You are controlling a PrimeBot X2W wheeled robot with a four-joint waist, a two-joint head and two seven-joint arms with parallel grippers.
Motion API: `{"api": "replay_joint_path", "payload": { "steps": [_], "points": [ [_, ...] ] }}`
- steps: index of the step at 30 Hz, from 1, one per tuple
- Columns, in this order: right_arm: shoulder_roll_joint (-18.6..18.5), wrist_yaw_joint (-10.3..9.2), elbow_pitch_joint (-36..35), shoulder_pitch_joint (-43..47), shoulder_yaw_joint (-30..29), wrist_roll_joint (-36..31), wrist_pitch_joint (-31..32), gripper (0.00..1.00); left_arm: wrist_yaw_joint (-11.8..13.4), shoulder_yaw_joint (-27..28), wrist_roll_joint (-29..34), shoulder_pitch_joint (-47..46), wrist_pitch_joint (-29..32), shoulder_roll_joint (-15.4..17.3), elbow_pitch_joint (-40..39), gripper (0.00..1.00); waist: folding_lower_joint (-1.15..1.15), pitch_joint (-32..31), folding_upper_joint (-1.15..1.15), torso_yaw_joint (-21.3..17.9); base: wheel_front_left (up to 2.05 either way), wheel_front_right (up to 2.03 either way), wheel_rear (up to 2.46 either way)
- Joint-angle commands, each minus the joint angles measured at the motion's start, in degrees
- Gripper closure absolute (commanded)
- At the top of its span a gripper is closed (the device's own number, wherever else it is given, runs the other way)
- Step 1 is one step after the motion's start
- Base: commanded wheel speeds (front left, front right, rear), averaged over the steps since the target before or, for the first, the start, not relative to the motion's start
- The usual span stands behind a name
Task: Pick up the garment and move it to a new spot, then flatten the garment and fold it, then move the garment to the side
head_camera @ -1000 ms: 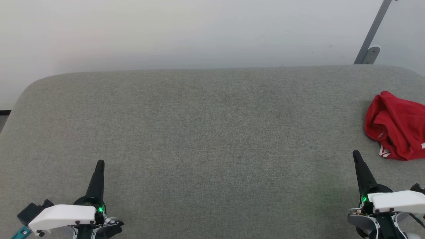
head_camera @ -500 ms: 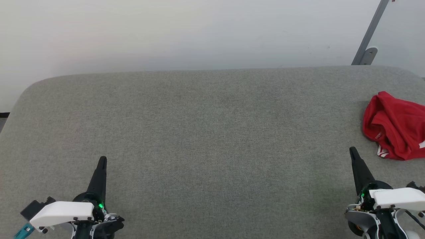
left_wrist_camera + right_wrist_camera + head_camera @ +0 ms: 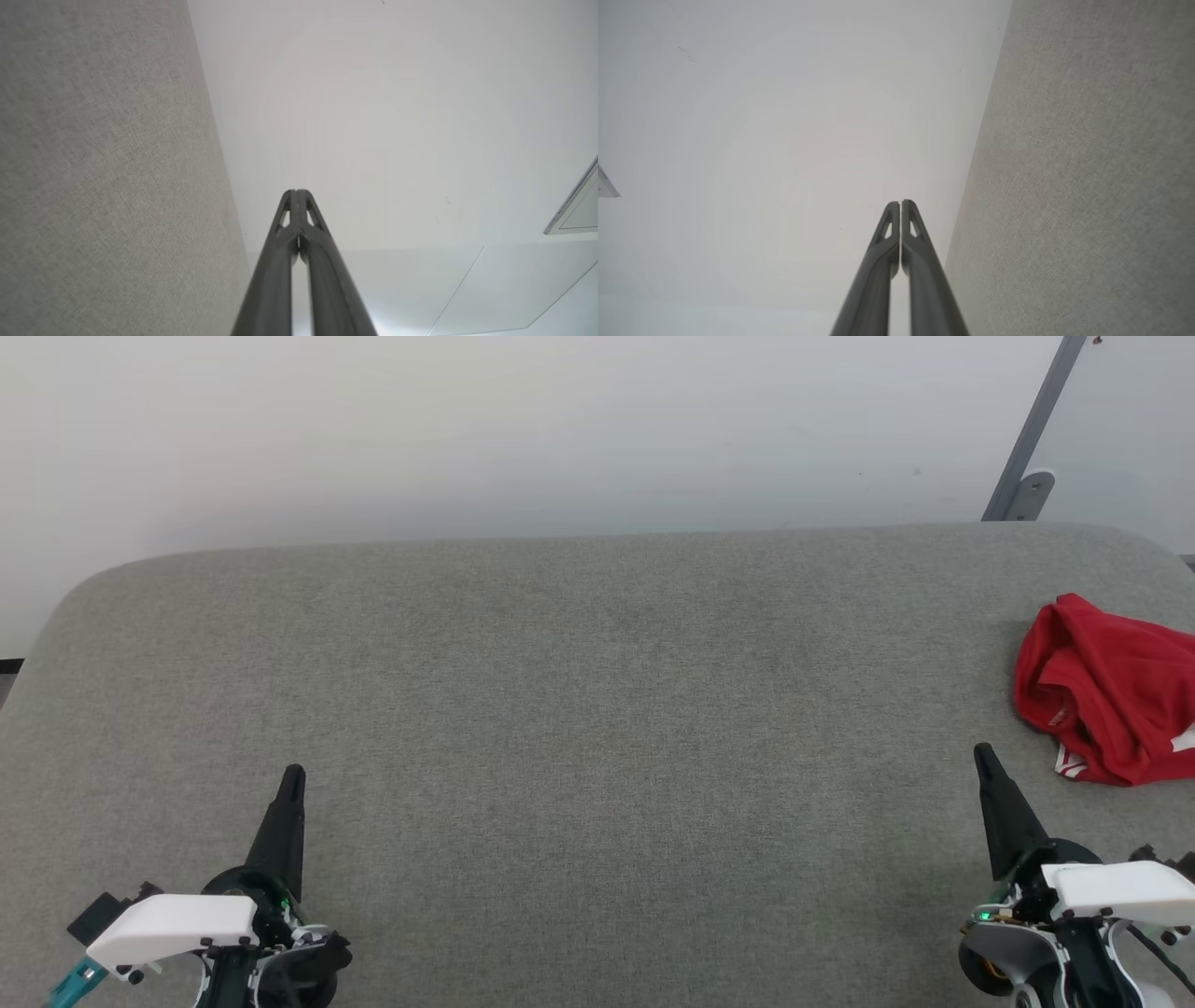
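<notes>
The garment (image 3: 1111, 686) lies crumpled in a bright-red heap at the far right of the grey table (image 3: 579, 691), a bit of red-and-white striped trim showing at its lower edge. My right gripper (image 3: 982, 753) is shut, its tip just left of and below the heap, not touching it. At the lower left my left gripper (image 3: 294, 774) is shut and holds nothing. In the right wrist view the right gripper (image 3: 900, 203) has its fingers pressed together, and the left gripper (image 3: 296, 191) looks the same in the left wrist view.
A pale wall (image 3: 523, 429) runs behind the table's far edge. A grey metal bracket (image 3: 1027, 485) leans at the back right corner. The garment reaches the right edge of the head view.
The head view has shifted slightly, so the garment sits a little further left. Both gripper tips stand a bit higher in the picture. Nothing was taken hold of.
</notes>
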Motion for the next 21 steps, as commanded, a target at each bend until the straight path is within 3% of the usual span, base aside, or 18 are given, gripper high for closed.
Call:
{"api": "replay_joint_path", "payload": {
  "steps": [1,21],
  "points": [
    [0.3,0.00,0.2,-0.9,0.0,1.0,0.5,1.00,-0.3,0.2,-0.8,-0.9,0.4,-0.1,0.1,1.00,0.00,0.0,0.00,0.0,0.00,0.00,0.00],
    [0.3,0.00,0.2,-0.7,0.1,1.1,0.4,1.00,-0.3,0.3,-0.8,-0.9,0.6,-0.2,0.1,1.00,0.00,-0.1,0.00,-0.1,0.00,0.00,0.00]
  ]
}}
